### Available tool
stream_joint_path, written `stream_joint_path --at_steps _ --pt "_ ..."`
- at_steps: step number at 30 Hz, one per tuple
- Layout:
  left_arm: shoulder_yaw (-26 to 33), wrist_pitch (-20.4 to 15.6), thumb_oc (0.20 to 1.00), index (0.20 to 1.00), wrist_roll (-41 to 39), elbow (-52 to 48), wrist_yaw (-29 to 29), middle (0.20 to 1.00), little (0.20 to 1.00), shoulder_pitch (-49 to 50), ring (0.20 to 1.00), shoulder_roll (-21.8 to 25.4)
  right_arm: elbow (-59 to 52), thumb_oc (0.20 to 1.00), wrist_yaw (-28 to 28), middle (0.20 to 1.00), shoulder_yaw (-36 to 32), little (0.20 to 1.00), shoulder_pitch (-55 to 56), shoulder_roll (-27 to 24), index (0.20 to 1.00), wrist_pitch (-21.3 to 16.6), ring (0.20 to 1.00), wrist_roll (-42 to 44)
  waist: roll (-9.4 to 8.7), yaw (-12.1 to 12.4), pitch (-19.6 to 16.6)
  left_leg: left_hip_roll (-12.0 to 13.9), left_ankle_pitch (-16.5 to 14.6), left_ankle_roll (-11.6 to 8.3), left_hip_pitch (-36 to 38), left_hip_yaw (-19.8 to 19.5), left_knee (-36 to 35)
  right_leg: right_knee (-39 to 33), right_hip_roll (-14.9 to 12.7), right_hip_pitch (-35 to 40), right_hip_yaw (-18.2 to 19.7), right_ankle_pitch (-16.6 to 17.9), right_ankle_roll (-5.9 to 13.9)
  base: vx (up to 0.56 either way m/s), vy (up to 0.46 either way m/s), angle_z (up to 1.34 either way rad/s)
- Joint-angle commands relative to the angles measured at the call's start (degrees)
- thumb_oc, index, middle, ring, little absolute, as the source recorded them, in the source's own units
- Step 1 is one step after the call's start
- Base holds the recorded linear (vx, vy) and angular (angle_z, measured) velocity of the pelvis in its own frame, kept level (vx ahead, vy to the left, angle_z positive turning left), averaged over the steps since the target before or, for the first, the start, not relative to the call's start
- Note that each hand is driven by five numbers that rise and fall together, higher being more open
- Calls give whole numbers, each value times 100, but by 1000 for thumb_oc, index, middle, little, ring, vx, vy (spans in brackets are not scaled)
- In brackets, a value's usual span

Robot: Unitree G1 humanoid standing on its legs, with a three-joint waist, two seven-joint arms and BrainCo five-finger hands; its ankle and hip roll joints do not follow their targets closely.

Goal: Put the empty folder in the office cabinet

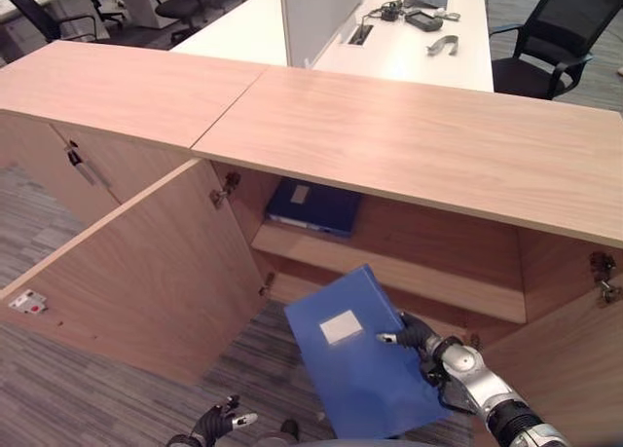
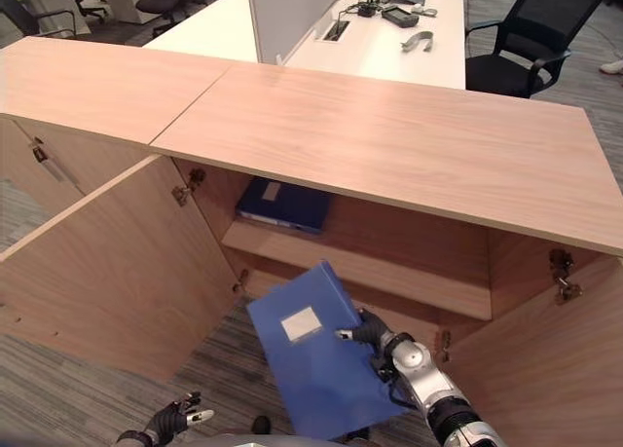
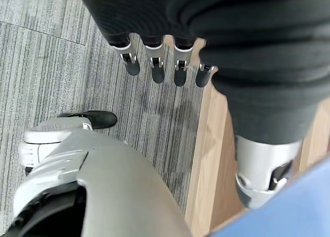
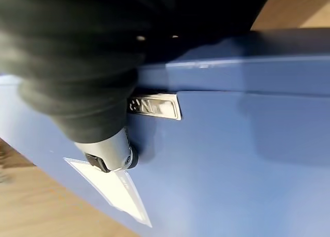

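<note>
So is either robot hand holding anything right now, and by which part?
The right hand grips the blue flat box folder by its right long edge, thumb on the labelled face. The left hand hangs open, holding nothing.

An office: white desks (image 1: 389, 38), black swivel chairs (image 1: 545, 48), grey carpet (image 1: 39, 223), a wooden cabinet (image 1: 389, 145)

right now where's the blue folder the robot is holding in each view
Left eye view: blue folder low centre, tilted, before the open cabinet, held by the right hand.
Right eye view: low centre.
Left wrist view: blue corner.
Right wrist view: close up.
Shared landmark: its white label.
</note>
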Motion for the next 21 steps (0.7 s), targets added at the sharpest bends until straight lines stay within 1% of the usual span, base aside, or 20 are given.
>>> stream_joint_path --at_steps 1,2,3,4,8,9,10,11,15,18,20,21 --pt "-282 -195 1000 1000 216 103 56 1000 1000 -443 1000 346 462 200 -386 200 -576 200 -357 410 200 -185 200 916 -168 137 64 -137 -265 78 -107 141 18 226 -144 286 314 -800 326 16 -20 3" --pt "-285 -195 1000 1000 215 106 57 1000 1000 -450 1000 349 476 200 -385 200 -579 200 -367 412 200 -193 200 922 -170 141 68 -137 -266 78 -106 141 18 224 -144 287 314 -800 326 18 -19 3" --pt "-326 -204 1000 1000 228 103 74 1000 1000 -441 1000 382 745 200 -512 200 -891 200 -430 488 200 -204 200 1390 -149 149 72 -143 -266 79 -117 136 18 204 -144 288 301 -797 328 6 -6 3" --pt "-330 -204 1000 1000 227 104 74 1000 1000 -445 1000 384 752 200 -511 200 -895 200 -434 488 200 -208 200 1395 -150 155 74 -143 -267 79 -115 138 18 203 -144 290 302 -797 328 13 -7 4" --pt "-509 -196 1000 1000 330 -6 25 1000 1000 -287 1000 494 1326 200 -814 200 -1669 200 -749 608 200 -353 200 2616 -90 190 71 -154 -288 80 -101 174 18 144 -137 320 329 -790 339 2 0 1" --pt "-514 -194 1000 1000 330 -8 25 1000 1000 -291 1000 497 1338 200 -809 200 -1674 200 -756 606 200 -359 200 2625 -91 202 77 -153 -291 79 -95 180 18 142 -136 323 335 -789 338 0 0 0" --pt "-591 -182 1000 1000 417 9 -25 1000 1000 -224 1000 533 1467 200 -950 200 -2068 200 -858 629 200 -482 200 3247 -60 192 59 -149 -310 77 -73 207 18 129 -126 347 357 -798 337 33 -14 -1" --pt "-643 -177 1000 1000 487 25 -29 1000 1000 -187 1000 547 1550 200 -1027 200 -2280 200 -942 601 200 -573 200 3612 -45 188 49 -142 -325 71 -50 222 18 121 -118 360 374 -806 335 41 -20 -2" --pt "-794 -171 1000 1000 622 37 -56 1000 1000 -108 1000 575 1607 200 -1205 200 -2648 200 -1139 542 200 -752 200 4223 -1 188 34 -134 -356 64 -13 256 18 111 -106 379 398 -820 339 17 -13 -3" --pt "-854 -168 1000 1000 672 20 -69 1000 1000 -76 1000 596 1628 200 -1271 200 -2764 200 -1229 500 200 -803 200 4390 26 185 31 -132 -360 62 -9 266 18 106 -103 378 410 -825 339 0 0 0" --pt "-929 -159 1000 1000 747 57 -45 1000 1000 -6 1000 590 1768 200 -1448 200 -2970 200 -1427 457 200 -930 200 4707 70 196 17 -130 -366 60 -16 276 18 97 -97 372 421 -838 341 0 0 0" --pt "-934 -160 1000 1000 748 58 -43 1000 1000 -16 1000 589 1790 200 -1440 200 -2972 200 -1445 448 200 -937 200 4721 72 203 21 -129 -367 59 -18 277 18 97 -96 368 422 -839 340 0 0 0"
